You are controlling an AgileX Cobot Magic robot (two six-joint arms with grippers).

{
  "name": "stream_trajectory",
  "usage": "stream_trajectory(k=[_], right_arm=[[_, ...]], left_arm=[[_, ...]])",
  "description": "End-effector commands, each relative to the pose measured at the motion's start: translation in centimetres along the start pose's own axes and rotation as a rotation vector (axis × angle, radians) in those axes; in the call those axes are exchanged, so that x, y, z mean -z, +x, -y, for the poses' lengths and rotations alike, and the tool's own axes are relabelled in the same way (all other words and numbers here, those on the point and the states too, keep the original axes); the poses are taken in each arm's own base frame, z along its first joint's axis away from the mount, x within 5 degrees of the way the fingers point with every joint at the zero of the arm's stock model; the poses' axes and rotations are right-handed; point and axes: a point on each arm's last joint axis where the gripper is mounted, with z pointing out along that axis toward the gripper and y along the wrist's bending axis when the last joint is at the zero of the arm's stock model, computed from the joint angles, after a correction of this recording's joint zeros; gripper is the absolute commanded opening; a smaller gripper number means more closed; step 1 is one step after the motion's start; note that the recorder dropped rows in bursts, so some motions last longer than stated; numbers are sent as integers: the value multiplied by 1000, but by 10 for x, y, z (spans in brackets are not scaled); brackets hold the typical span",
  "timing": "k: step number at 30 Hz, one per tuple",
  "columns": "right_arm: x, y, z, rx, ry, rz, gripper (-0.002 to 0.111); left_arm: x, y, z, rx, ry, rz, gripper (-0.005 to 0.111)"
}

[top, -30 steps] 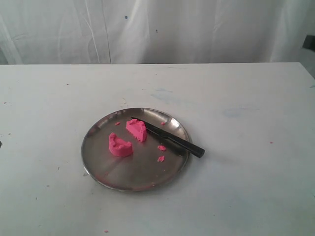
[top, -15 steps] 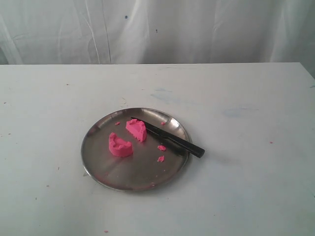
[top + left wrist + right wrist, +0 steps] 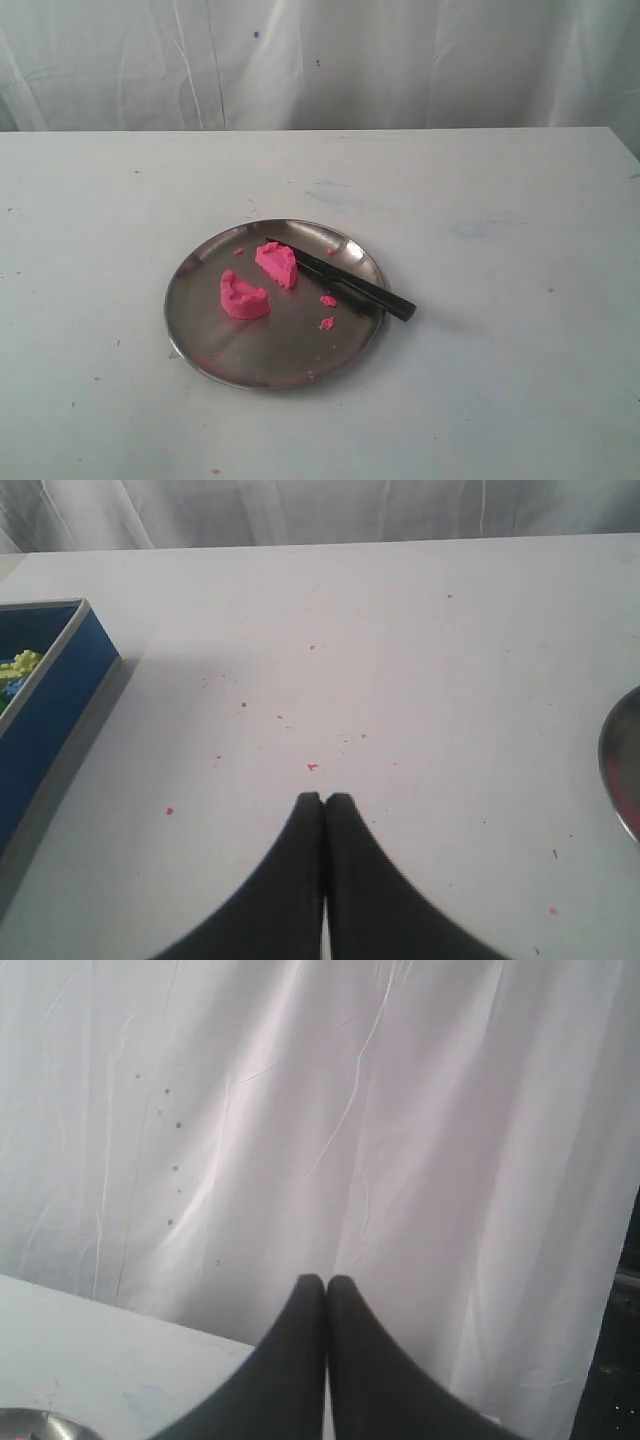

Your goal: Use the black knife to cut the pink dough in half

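Two half-round chunks of pink dough lie apart on the steel plate (image 3: 230, 345): one (image 3: 243, 296) at the left, the other (image 3: 277, 264) behind it. The black knife (image 3: 345, 281) rests across the plate's right rim, blade beside the rear chunk, handle end over the table. Neither gripper shows in the exterior view. My left gripper (image 3: 324, 798) is shut and empty above bare table, with the plate's rim (image 3: 618, 760) at the frame edge. My right gripper (image 3: 325, 1280) is shut and empty, facing the white curtain.
Tiny pink crumbs (image 3: 328, 301) lie on the plate and the table. A blue box (image 3: 45, 715) holding yellow pieces stands on the table in the left wrist view. A white curtain (image 3: 320, 60) hangs behind the table.
A dark object at the exterior view's top right edge has left the frame. Dough, knife and plate have not moved.
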Motion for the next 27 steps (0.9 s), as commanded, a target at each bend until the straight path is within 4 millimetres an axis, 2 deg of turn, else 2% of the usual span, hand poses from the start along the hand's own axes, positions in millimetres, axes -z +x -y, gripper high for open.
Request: stream_trajectory(k=[1, 10, 14, 17, 20, 21, 23, 27], right_arm=[[13, 2, -4, 17, -17, 1, 0], [21, 0, -4, 22, 6, 53, 0], [15, 22, -4, 42, 107, 57, 0], [19, 50, -7, 4, 226, 61, 0], [14, 87, -5, -88, 340, 77, 0], [9, 106, -4, -150, 358, 62, 0], [3, 130, -4, -206, 377, 46, 0], [-2, 189, -11, -323, 392, -109, 0]], left_arm=[[1, 2, 0, 11, 0, -2, 0], [1, 2, 0, 9, 0, -4, 0], [1, 2, 0, 9, 0, -4, 0], [1, 2, 0, 9, 0, -4, 0], [1, 2, 0, 9, 0, -4, 0], [1, 1, 0, 9, 0, -1, 0], [2, 2, -1, 10, -2, -7, 0], [2, 2, -1, 10, -2, -8, 0]])
